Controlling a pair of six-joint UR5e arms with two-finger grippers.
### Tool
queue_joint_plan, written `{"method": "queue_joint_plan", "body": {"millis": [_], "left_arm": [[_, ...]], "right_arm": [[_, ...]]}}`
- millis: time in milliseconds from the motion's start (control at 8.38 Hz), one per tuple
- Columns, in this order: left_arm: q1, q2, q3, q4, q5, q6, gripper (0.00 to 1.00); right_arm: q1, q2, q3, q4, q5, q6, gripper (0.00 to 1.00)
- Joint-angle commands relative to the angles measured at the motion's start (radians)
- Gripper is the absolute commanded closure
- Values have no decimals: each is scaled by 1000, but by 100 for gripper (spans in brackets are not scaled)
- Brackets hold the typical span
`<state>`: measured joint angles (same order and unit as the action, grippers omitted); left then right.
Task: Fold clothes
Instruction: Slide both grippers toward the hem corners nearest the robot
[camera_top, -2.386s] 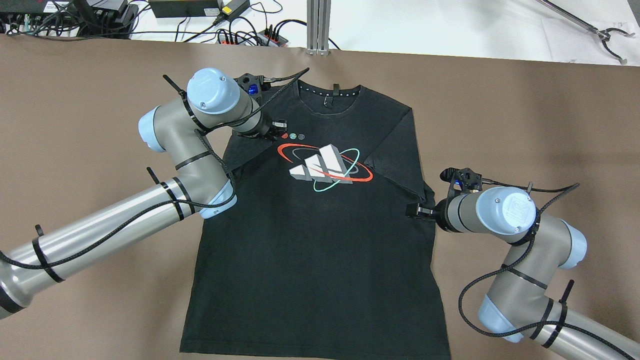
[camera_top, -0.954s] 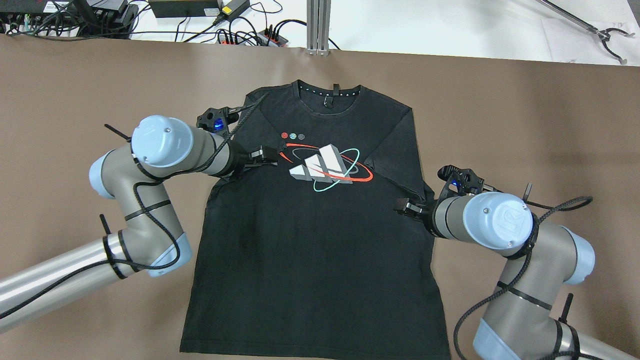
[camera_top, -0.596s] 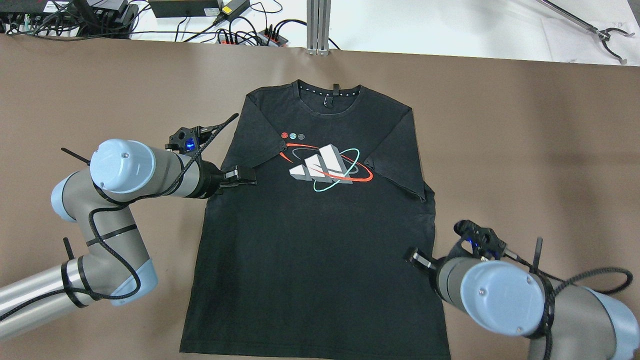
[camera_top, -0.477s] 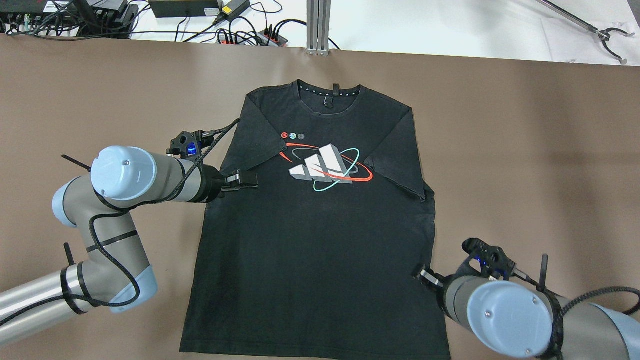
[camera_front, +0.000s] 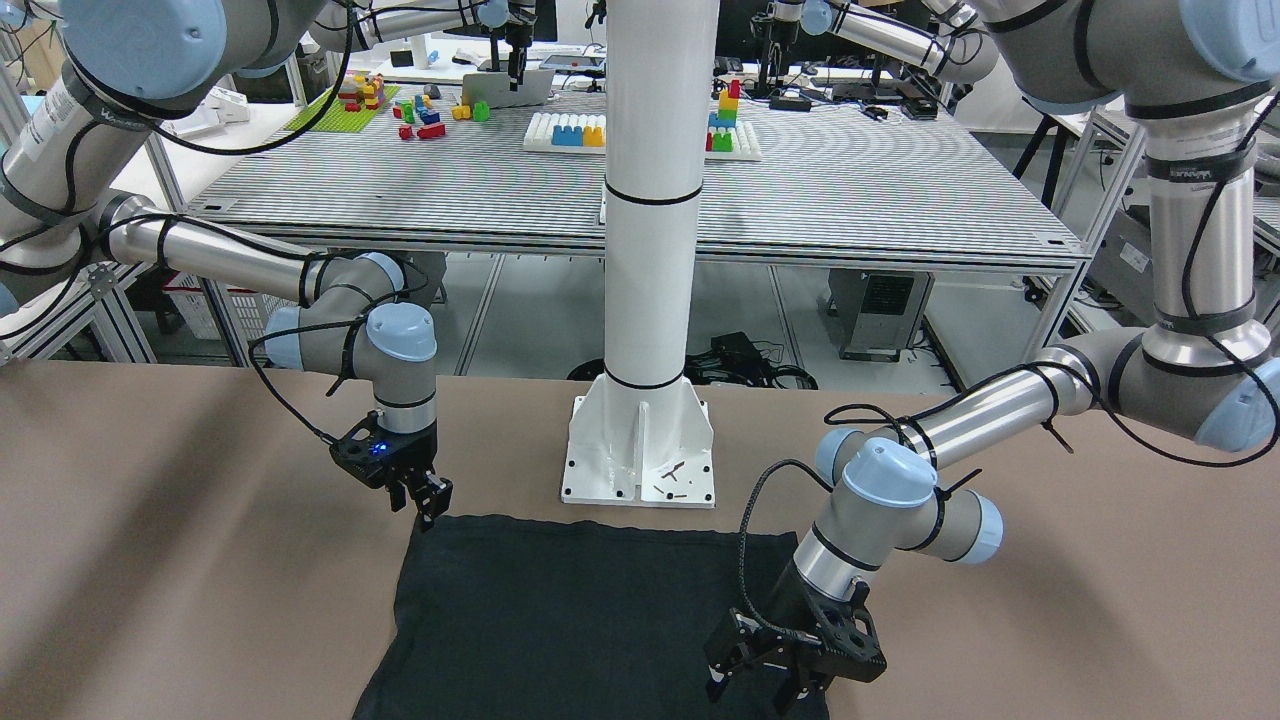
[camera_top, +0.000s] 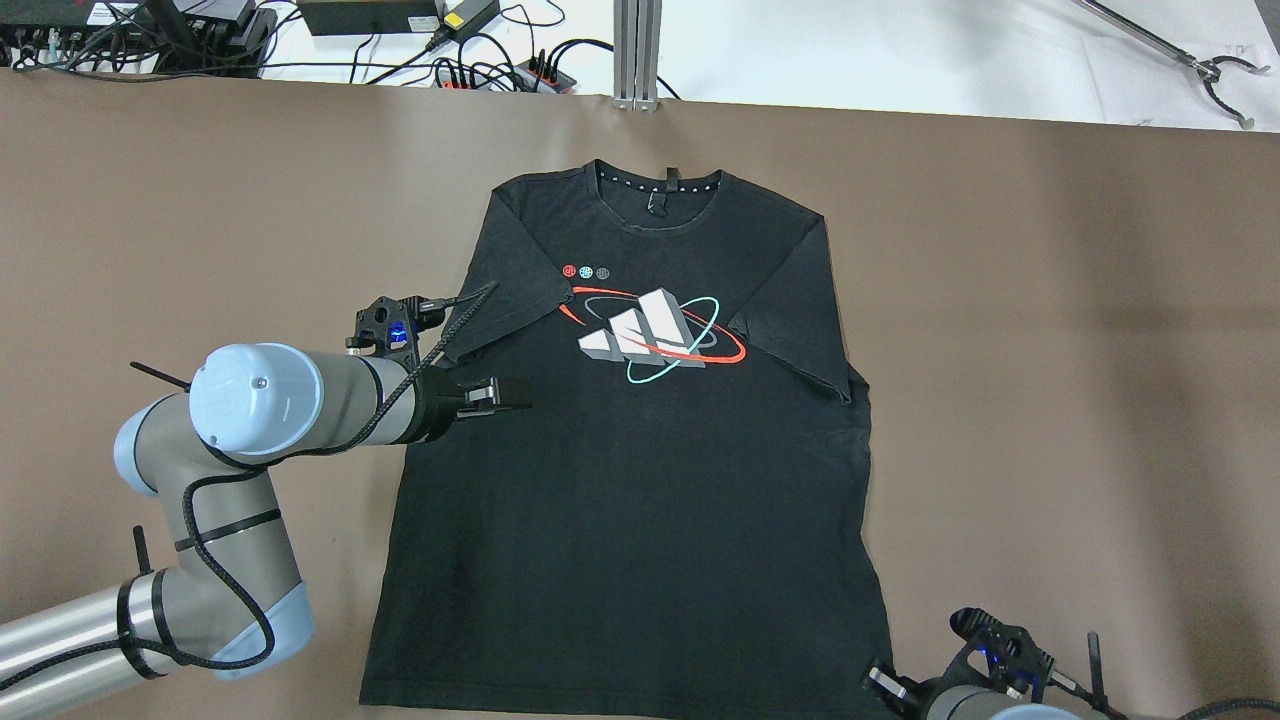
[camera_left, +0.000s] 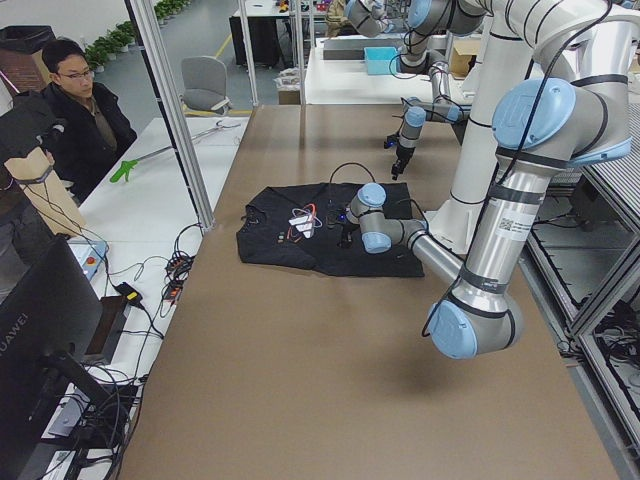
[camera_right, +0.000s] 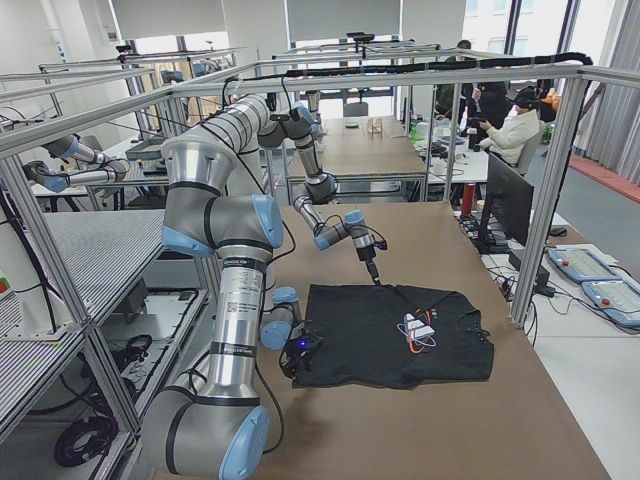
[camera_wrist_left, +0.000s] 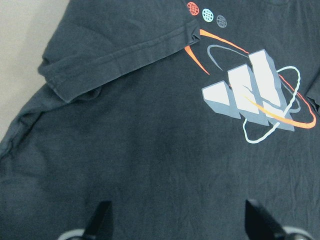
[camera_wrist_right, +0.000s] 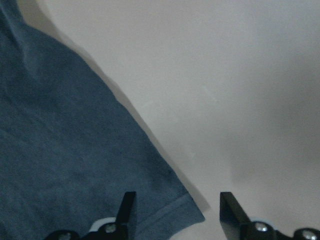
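Shirt: one black T-shirt (camera_top: 640, 500) lies flat, print up, on the brown bench (camera_top: 1050, 350). Its collar is at the far side and its hem is nearest the robot, just short of the white pillar's base plate (camera_front: 640, 450). Both sleeves (camera_top: 500, 290) are folded in onto the chest.
Left fingers: the left fingers (camera_top: 505, 397) are spread wide with nothing between them. They are over the shirt's body just inside its left edge, below the folded sleeve, pointing toward the middle. The tips do not touch cloth.
Right fingers: the right fingers (camera_front: 428, 500) stand apart and grip nothing, tips down at the hem corner on the robot's right. The right wrist view shows that corner lying between them, with bare bench beyond. Contact cannot be told.
Overhead view alone: it shows the whole shirt front, with the logo (camera_top: 650, 335) and a row of small dots (camera_top: 586, 271) above it. The right fingers barely enter at its lower edge.
Front-facing view alone: it shows the pillar (camera_front: 655, 200) rising behind the hem. The shirt appears as plain black cloth, its printed part cut off by the frame.
Left wrist view alone: it shows the creased hem of the folded left sleeve, close up beside the logo.
Exterior left view alone: one person (camera_left: 85, 120) shows at the upper left.
Count: one shirt, one logo, three dots, two folded sleeves, one pillar, two arms at this bench, two fingers on each.
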<state>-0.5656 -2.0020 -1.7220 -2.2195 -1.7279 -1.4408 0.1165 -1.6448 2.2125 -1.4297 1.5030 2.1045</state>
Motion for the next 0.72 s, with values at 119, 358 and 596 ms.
{"method": "queue_joint_plan", "body": {"millis": [119, 358, 596], "left_arm": [[6, 35, -29, 0, 4, 33, 7], [1, 42, -34, 0, 4, 33, 7], [1, 42, -33, 1, 4, 33, 7]], "right_arm": [[-72, -18, -14, 45, -55, 52, 41], [-75, -13, -20, 45, -58, 37, 46], [-74, -12, -27, 40, -56, 20, 46]]}}
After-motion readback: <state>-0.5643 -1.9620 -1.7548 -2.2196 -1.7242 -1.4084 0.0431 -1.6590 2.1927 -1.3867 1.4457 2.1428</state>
